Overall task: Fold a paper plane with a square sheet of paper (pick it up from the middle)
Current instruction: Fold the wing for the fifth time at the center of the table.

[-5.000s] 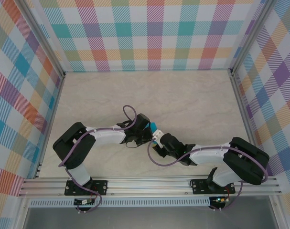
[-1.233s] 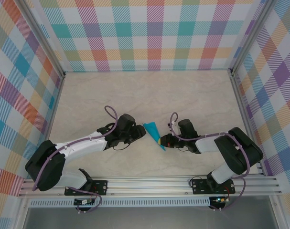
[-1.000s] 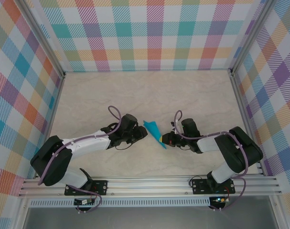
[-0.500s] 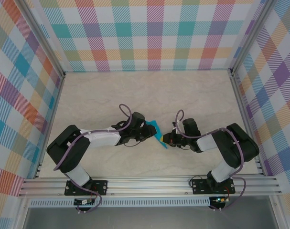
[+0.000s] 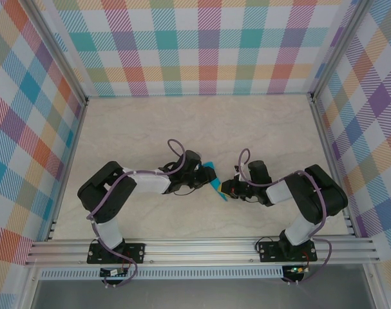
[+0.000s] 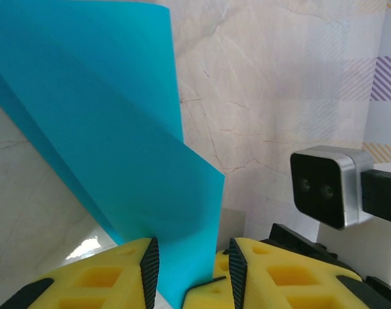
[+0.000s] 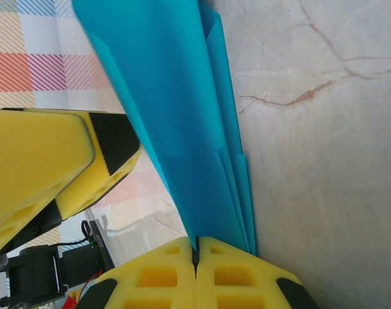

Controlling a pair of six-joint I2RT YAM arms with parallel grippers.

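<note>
Plane: paper plane [image 5: 211, 174], teal, narrow folded dart. Top view: mid-frame, a bit below centre, betw. the 2 pincers.
Axis: long axis diagonal, upper L to lower R in the top view; wide end upper L, tip lower R.
Layers: R wrist view [image 7: 176, 129] shows several folded layers edge-on, rising from bottom centre to the top edge.
R pincer: [image 5: 225, 190] clamped on the plane's lower-R end; in its own view [image 7: 195, 248] the yellow pads meet w/ the paper caught in the seam.
L pincer: [image 5: 205, 178] narrow gap, one finger each side of the plane nr the wide end; in its own view [image 6: 192, 257] the paper [image 6: 118, 129] stands in the gap. Can't tell if the pads press it.
L finger: [image 7: 60, 161] seen at L of the R wrist view, just beside the paper.
Table: [image 5: 247, 129] pale, marbled; can't tell if the plane rests on it.
Cam: R wrist camera [image 6: 325, 185], grey box, R side of the L wrist view.
</note>
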